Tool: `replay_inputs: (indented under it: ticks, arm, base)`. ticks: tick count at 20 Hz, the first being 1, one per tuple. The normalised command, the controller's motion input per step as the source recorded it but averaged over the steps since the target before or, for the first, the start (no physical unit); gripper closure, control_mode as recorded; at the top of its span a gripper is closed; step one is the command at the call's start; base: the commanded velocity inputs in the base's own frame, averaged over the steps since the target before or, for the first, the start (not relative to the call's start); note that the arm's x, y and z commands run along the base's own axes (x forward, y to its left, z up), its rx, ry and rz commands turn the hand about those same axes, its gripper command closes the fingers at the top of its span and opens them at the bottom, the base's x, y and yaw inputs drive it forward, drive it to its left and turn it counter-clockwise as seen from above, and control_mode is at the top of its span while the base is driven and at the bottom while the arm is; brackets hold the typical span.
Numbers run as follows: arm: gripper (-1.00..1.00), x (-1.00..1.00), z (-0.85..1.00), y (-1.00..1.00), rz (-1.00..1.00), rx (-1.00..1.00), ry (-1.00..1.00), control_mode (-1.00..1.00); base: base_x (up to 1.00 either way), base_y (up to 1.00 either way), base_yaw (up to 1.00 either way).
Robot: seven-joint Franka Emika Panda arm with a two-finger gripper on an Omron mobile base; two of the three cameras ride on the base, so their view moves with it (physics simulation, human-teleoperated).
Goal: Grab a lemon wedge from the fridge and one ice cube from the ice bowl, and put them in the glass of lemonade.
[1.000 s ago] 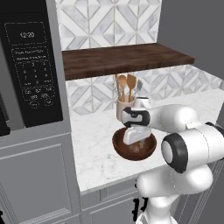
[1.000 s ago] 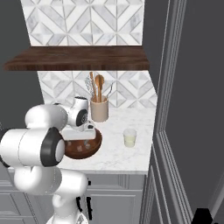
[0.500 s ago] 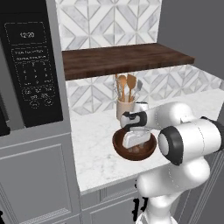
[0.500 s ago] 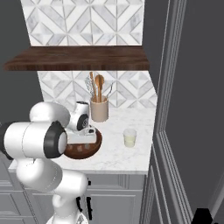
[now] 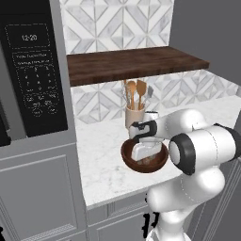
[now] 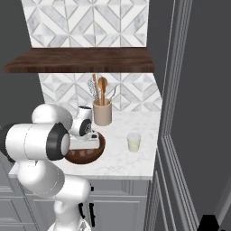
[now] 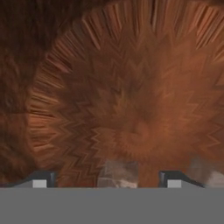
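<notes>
The dark brown wooden ice bowl [image 5: 161, 159] [image 6: 97, 149] sits on the marble counter near its front edge. My gripper [image 5: 142, 159] [image 6: 84, 146] [image 7: 108, 179] points straight down into it, low over the bowl's floor [image 7: 131, 100]. The jaws stand open. A pale ice cube [image 7: 117, 173] lies between the fingertips [image 7: 41, 179], touching neither. Another ice cube [image 7: 205, 174] lies just outside the right fingertip. The glass of lemonade [image 6: 133, 142] stands to the right of the bowl. The lemon wedge is out of view.
A beige utensil holder [image 5: 134, 116] [image 6: 102, 113] with wooden spoons stands right behind the bowl. A dark wooden shelf [image 5: 132, 65] hangs over the counter. A black microwave [image 5: 30, 75] is at the left, and the tall dark grey fridge [image 6: 198, 113] bounds the counter at the right.
The hand has sunk from just above the bowl down into it, and the jaws have narrowed a little. Bowl and glass have stayed put.
</notes>
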Motion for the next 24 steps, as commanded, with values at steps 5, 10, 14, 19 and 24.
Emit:
replay_inputs:
  ticks: [5,10,14,19,24]
  arm:
    - [-1.0,-0.08,-0.06,0.0,0.0,0.0,0.0,-1.0]
    - [-1.0,-0.37,-0.06,0.0,0.0,0.0,0.0,-1.0]
    - [-1.0,-0.09,0.0,0.0,0.0,0.0,0.0,-1.0]
    - [-1.0,0.13,0.0,0.0,0.0,0.0,0.0,-1.0]
    - [-1.0,0.12,-0.17,0.0,0.0,0.0,0.0,-1.0]
  base:
    - [0.0,0.0,0.0]
    - [0.0,0.0,0.0]
    - [0.0,0.0,0.0]
    - [0.0,0.0,0.0]
    - [0.0,0.0,0.0]
